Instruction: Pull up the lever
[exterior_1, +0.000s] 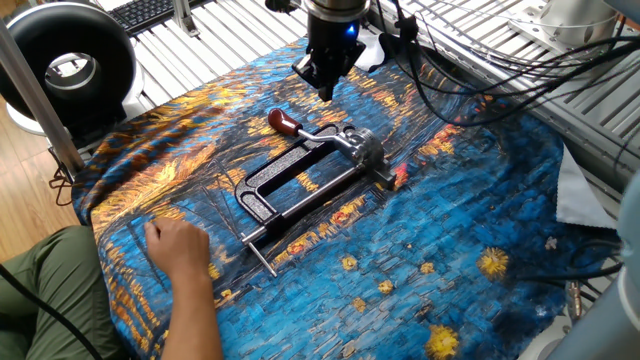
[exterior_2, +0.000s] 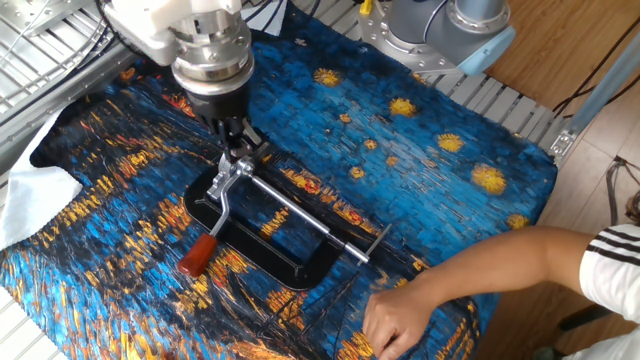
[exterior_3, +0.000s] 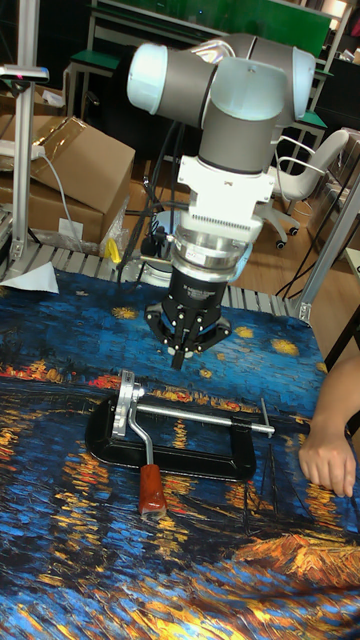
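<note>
- Your gripper (exterior_3: 181, 360) hangs in the upper middle of the tall frame, above the clamp (exterior_3: 180, 450), touching nothing; its fingers (exterior_3: 177, 353) sit clenched to a point.
- The lever (exterior_3: 143, 453) lies across the clamp's frame, red knob (exterior_1: 283, 122) at centre left of one fixed view.
- A person's hand (exterior_1: 178, 245) presses the cloth, lower left.

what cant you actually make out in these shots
- Gripper jaw gap: fingertips look pressed together in the tall fixed view, too small and dark in both other views to confirm.
- Lever hinge on the clamp frame: too small.
- Person's hand: body cut off by the frame edge.
</note>
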